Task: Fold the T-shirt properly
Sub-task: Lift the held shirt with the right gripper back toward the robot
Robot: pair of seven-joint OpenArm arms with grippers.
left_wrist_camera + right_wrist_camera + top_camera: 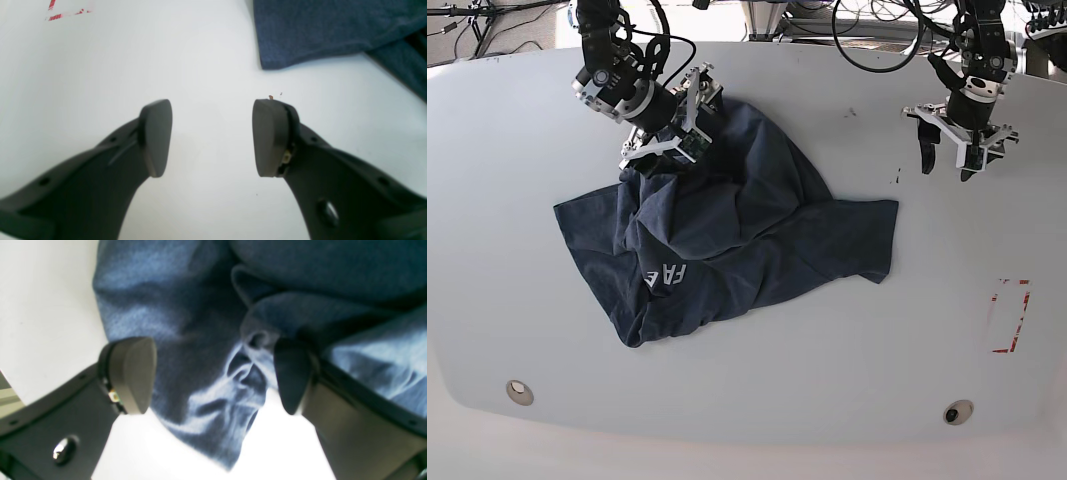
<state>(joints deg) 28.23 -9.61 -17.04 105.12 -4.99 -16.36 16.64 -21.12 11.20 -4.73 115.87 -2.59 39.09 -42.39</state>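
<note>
White and smooth, the curved surface filled the room's centre, with tangled cables along its far edge. On it lay the T-shirt, a dark navy heathered knit, crumpled and spread unevenly left of centre, one sleeve reaching toward the right. White block letters showed near its front edge; only a few were readable, the rest lost in folds. A red outlined rectangle was marked near the right edge, and two small round fittings sat near the front edge.

The right tool stood at the shirt's far bunched edge, its dark rounded pads spread wide with rumpled cloth between them, not pinched. Whether the pads touched the fabric was hard to tell.

The left tool hung over bare surface, well apart from the shirt, pads wide apart and gripping nothing.
</note>
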